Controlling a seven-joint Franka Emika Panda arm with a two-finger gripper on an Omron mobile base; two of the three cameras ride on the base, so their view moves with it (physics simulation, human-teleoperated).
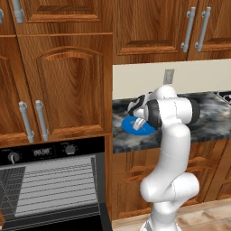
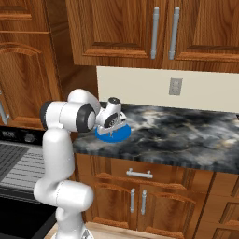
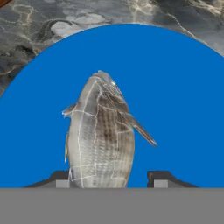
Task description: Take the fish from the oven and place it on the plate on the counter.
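Note:
The grey-silver fish [image 3: 100, 135] lies against the bright blue plate [image 3: 183, 109] in the hand view, its head pointing away from the camera. My gripper [image 3: 110, 180] straddles its tail end. The left fingertip [image 3: 61, 180] is at the fish's side and the right fingertip [image 3: 159, 180] stands a little apart from it, so the jaws are wider than the fish. From the base views, the gripper [image 1: 137, 122] [image 2: 113, 128] points down just over the plate [image 1: 131, 127] [image 2: 105, 135] on the dark marbled counter [image 1: 212, 117] [image 2: 186, 130]. The oven [image 1: 54, 180] stands open at lower left.
Wooden wall cabinets with silver handles [image 1: 189, 29] hang above the counter. A wall outlet [image 2: 175, 86] sits on the backsplash. The oven's wire racks [image 1: 58, 182] show inside the grey cavity. Drawers and cabinet doors [image 2: 140, 175] lie under the counter.

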